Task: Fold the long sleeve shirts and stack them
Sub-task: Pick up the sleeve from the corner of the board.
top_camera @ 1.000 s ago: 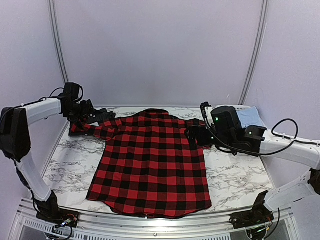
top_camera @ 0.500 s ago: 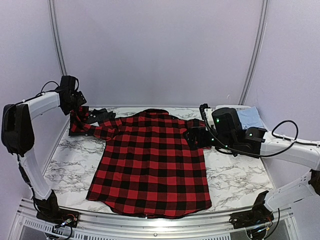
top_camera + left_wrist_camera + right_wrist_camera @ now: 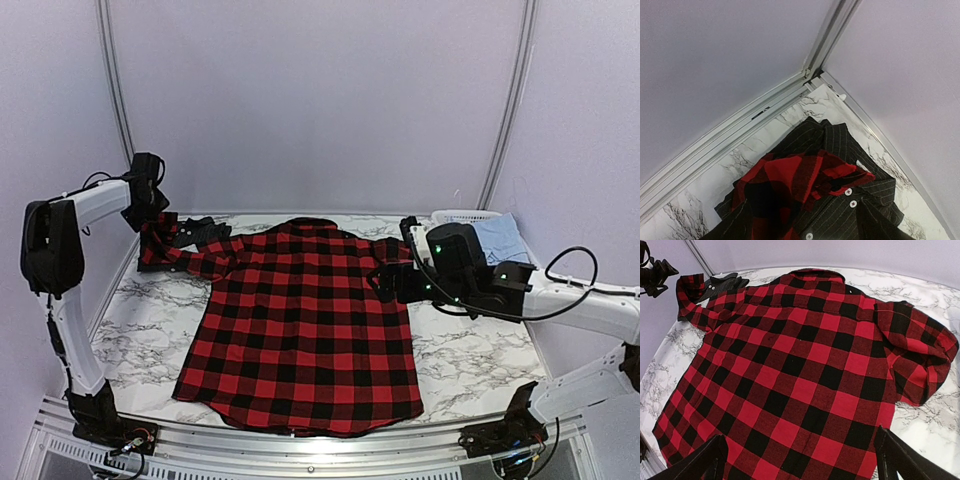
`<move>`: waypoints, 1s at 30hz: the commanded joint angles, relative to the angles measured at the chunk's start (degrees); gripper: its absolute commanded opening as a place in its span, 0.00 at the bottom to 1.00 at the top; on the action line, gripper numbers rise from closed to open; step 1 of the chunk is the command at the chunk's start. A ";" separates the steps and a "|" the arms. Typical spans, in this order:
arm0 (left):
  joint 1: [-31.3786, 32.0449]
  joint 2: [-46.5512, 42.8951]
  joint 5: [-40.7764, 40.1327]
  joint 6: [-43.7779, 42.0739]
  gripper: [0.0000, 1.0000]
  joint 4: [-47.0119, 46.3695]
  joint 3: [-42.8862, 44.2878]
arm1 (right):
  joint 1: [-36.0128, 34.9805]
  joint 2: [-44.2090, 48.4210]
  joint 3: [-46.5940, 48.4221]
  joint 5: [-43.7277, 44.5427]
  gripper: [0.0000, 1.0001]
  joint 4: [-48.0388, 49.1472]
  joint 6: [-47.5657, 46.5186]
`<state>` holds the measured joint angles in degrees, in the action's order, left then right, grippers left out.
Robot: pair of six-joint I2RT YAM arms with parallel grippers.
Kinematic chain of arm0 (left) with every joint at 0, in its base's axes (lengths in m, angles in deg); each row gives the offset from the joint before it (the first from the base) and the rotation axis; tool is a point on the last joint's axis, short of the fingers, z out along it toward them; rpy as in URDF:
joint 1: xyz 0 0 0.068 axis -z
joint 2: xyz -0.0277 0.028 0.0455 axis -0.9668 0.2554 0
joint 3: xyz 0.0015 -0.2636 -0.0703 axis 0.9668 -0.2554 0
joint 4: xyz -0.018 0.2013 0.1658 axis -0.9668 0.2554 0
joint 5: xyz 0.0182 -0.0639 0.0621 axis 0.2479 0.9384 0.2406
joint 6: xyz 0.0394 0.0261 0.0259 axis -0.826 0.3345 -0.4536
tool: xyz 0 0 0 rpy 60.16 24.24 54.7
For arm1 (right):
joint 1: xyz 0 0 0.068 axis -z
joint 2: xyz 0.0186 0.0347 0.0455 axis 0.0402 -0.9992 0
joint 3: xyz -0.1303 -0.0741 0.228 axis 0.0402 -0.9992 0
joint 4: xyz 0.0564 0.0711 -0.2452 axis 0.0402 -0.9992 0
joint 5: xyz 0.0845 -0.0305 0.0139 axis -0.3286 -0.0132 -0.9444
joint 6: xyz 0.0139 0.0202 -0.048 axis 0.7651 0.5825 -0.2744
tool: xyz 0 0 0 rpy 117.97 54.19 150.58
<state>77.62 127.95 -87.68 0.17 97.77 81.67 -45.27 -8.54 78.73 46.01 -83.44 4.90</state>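
Observation:
The red-and-black plaid shirt point(image 3: 300, 320) lies spread flat in the middle of the marble table point(image 3: 470, 350). Its left sleeve runs to the far left, where the cuff point(image 3: 795, 175) rests on the dark charcoal shirt point(image 3: 840, 145), which is bunched in the back-left corner point(image 3: 205, 231). My left gripper point(image 3: 150, 212) hangs above that cuff with nothing in it; its fingers do not show clearly. Over the plaid shirt's right shoulder my right gripper point(image 3: 385, 282) stands open and empty, its fingers point(image 3: 710, 460) wide apart above the plaid cloth point(image 3: 805, 355).
A white slotted basket point(image 3: 465, 216) with light blue cloth point(image 3: 500, 236) sits at the back right, behind the right arm. Enclosure walls and a metal corner rail point(image 3: 815, 65) stand close behind the charcoal shirt.
My left gripper has moved left and back above the sleeve cuff, leaving it lying on the charcoal shirt. The right gripper has shifted slightly toward the near edge over the plaid shirt.

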 commanded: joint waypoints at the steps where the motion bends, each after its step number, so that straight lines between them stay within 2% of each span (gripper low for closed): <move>1: 0.05 1.79 -6.29 6.82 0.72 2.06 -1.21 | 0.47 2.41 -0.48 -0.87 0.98 1.01 1.15; 11: 0.00 5.04 -4.38 5.53 0.38 0.72 0.41 | 0.47 2.95 -1.23 -1.34 0.98 0.31 1.35; 18: 0.98 2.77 -2.02 3.53 0.01 -0.64 -2.05 | 0.52 2.32 -1.45 -1.76 0.98 0.82 1.75; 24: 6.55 -3.43 1.52 -3.29 0.00 -4.22 -5.29 | 0.47 0.36 -0.97 -1.48 0.98 1.40 1.56; 30: 18.20 -11.62 4.01 -7.91 0.00 -5.88 -13.11 | 0.46 -1.89 -0.03 -0.80 0.98 2.33 1.08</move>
<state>88.72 122.92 -86.52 -2.98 94.16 72.56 -45.27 -9.00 77.36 44.46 -83.31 6.02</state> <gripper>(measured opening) 0.008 0.980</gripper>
